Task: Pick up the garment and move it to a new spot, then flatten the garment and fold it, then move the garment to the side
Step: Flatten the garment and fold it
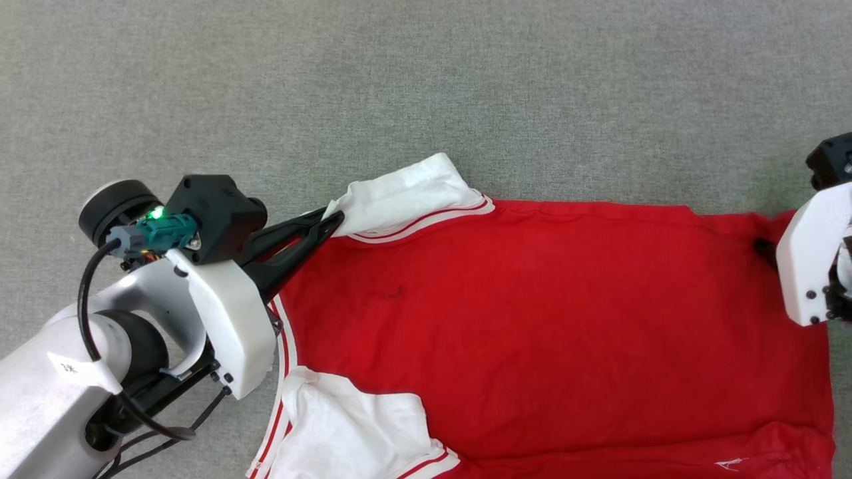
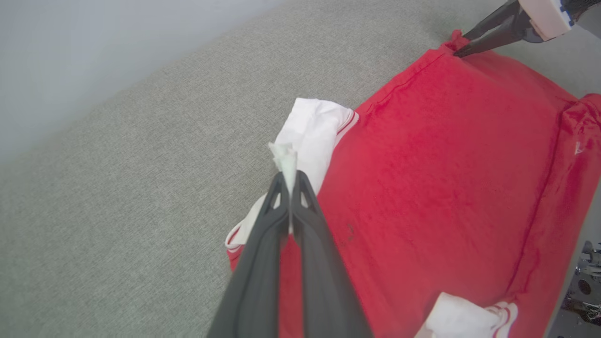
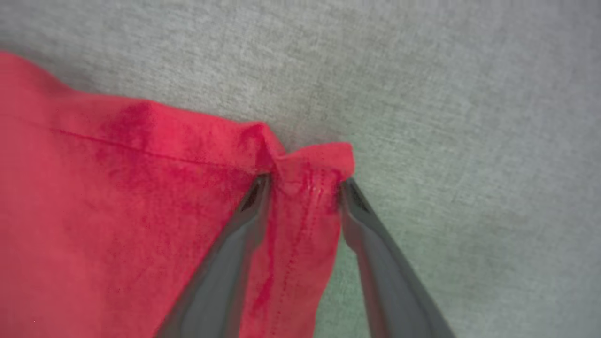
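We've got the garment (image 1: 546, 319) spread flat on the grey counter (image 1: 399, 80), plain red side up. Our left end effector (image 1: 335, 219) is clamped tight on the garment's far white sleeve (image 1: 413, 193), a tuft of white poking past the tips. At the garment's opposite end, our right end effector (image 3: 303, 188) stands apart, straddling the bunched hem corner (image 3: 305, 162).

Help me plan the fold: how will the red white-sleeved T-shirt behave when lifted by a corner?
Probably floppy: the red white-sleeved T-shirt crumples where the left gripper pinches its sleeve. Likely light: thin, flat-lying cloth. It may bunch, as its hem does between the right gripper's open fingers.
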{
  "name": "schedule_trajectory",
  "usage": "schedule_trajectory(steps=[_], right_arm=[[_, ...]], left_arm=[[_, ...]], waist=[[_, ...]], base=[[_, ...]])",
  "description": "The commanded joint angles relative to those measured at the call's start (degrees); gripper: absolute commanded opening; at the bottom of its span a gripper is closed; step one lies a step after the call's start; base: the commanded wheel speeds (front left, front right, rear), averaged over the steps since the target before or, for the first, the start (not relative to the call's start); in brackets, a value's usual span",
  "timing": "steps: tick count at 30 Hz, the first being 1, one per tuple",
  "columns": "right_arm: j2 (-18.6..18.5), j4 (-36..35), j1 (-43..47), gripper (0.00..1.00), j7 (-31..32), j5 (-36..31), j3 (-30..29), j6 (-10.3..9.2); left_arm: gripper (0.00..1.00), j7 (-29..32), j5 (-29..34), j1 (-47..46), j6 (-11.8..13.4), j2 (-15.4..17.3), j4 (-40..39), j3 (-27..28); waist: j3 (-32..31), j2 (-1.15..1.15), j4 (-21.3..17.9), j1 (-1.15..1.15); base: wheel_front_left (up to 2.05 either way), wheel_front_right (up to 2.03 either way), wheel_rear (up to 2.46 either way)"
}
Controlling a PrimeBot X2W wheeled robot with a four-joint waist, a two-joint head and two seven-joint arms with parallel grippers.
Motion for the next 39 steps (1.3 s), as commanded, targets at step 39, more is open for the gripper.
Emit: schedule_trajectory(steps=[39], right_arm=[[3.49,-10.71,35.55,0.0,-17.7,12.29,-10.17,0.15]], left_arm=[[0.0,-9.9,-10.78,34.14,11.24,4.93,2.61,-3.0]], waist=[[-19.22,0.0,-3.0,0.01]], base=[[0.0,0.0,0.0]])
